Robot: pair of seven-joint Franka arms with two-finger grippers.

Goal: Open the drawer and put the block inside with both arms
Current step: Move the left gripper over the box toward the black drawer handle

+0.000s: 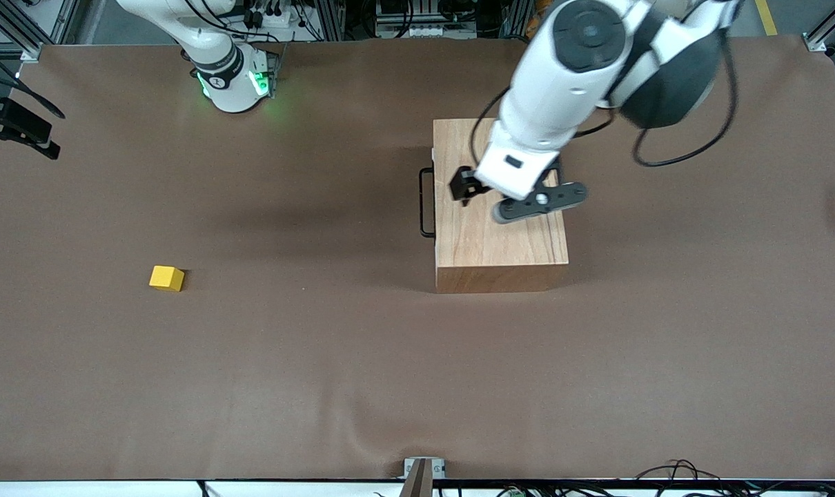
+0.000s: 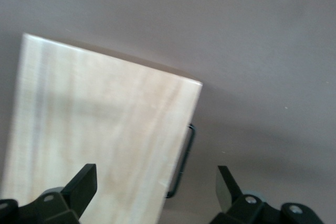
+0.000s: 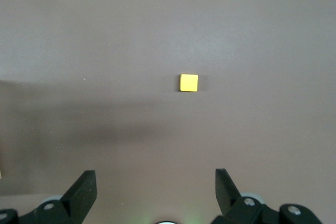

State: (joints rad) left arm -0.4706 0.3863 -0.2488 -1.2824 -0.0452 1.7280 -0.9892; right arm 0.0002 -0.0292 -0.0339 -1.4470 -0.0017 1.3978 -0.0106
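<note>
Your drawer (image 1: 434, 200) is sitting shut in the single wooden box (image 1: 500, 235), its handle (image 1: 426, 203) facing the one yellow block (image 1: 166, 278) lying well apart toward the right arm's end of the tabletop (image 1: 321, 379). The left gripper (image 2: 155, 187) is hovering over the box, jaws apart, likely lining up on the handle. The right gripper (image 3: 155, 187) is waiting high over bare tabletop, jaws apart, looking down on the block.

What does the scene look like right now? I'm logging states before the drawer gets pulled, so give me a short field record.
drawer: closed in the wooden box, black handle facing the right arm's end of the table
block: yellow block on the table, toward the right arm's end, untouched
left gripper: left gripper open, over the box top near the handle
right gripper: right gripper open, high over the table, holding nothing
</note>
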